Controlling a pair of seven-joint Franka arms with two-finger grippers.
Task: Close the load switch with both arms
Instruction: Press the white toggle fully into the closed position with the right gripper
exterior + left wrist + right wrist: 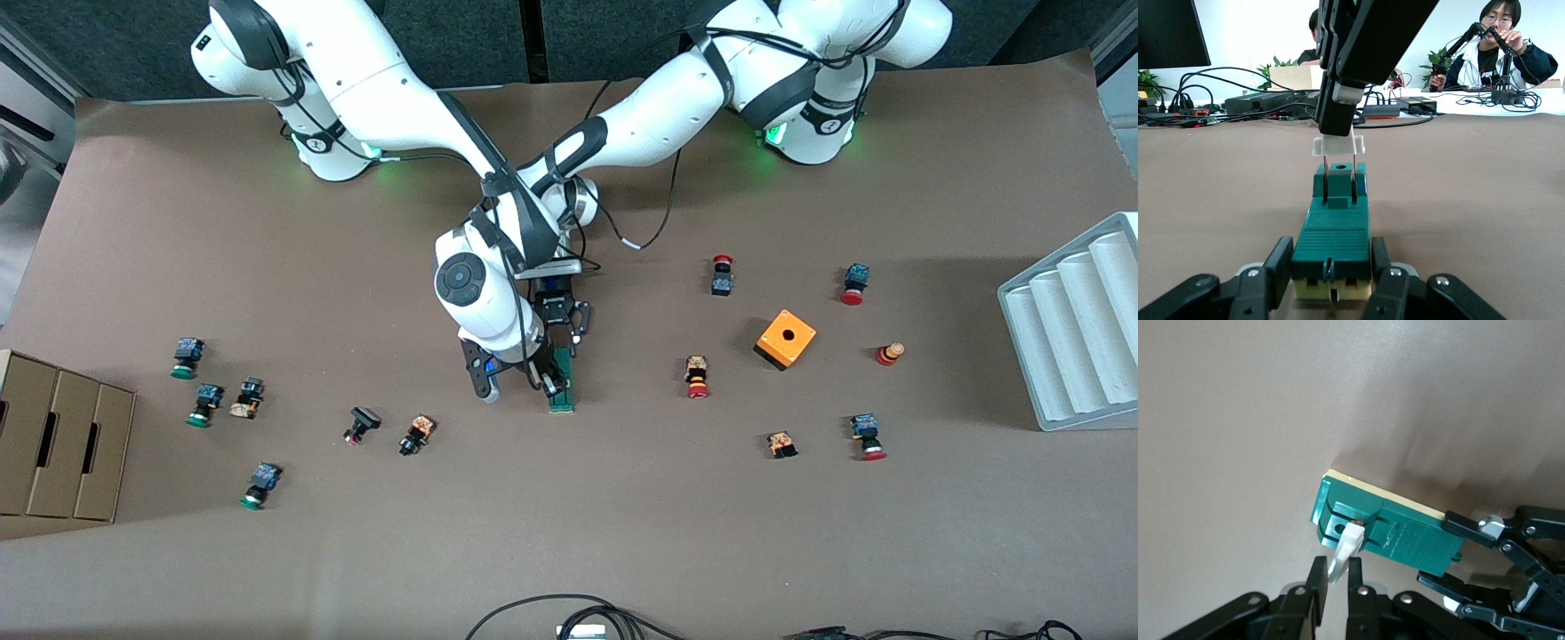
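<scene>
The front view looks down from high across the surface [622,533] toward the arms' bases. The left wrist view sits low, level along the switch [1332,247], very near. The right wrist view seems to look steeply down on that same switch.

Shows a small narrow dark-green load switch [1331,243] lying flat on brown table paper [1485,193], cream base underneath. Clamped at its near end between the black fingers of the left gripper [1331,283], one finger against each long side. At the opposite end, a white plastic sliding piece [1338,145] raised on two thin pins, pinched from above by the black right gripper [1337,119]. Farther off: tangled black cables [1218,100], a seated person in glasses [1498,40].
</scene>
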